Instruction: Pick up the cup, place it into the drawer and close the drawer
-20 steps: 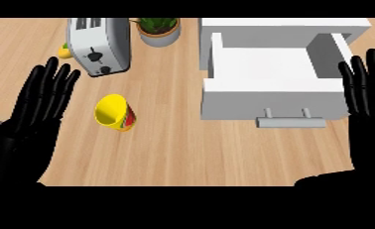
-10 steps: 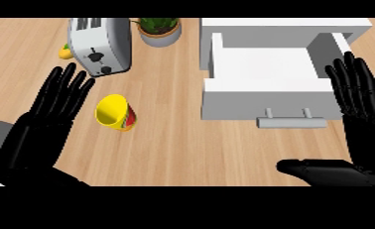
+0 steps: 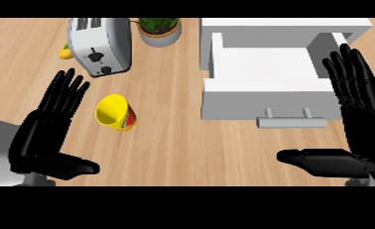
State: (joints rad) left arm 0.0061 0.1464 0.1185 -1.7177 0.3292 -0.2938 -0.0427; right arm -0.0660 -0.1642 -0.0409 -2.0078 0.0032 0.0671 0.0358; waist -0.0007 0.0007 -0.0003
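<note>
A yellow cup (image 3: 116, 112) with a red patch on its side stands upright on the wooden counter, left of centre. Just left of it stands my left hand (image 3: 45, 124), open, fingers straight, thumb stretched out low; it does not touch the cup. The white drawer (image 3: 265, 93) is pulled out at the right, its inside bare, its grey handle (image 3: 290, 119) facing me. My right hand (image 3: 354, 99) is open over the drawer's right edge, thumb pointing left below the handle.
A silver toaster (image 3: 100, 45) stands at the back left with a small yellow thing (image 3: 65, 52) behind it. A potted plant (image 3: 159, 29) sits at the back centre. The white cabinet top (image 3: 285, 25) lies behind the drawer.
Both hands have moved inward: the left one right and closer to the cup, the right one left over the drawer's edge. Their thumbs now show. The cup and drawer are unmoved.
</note>
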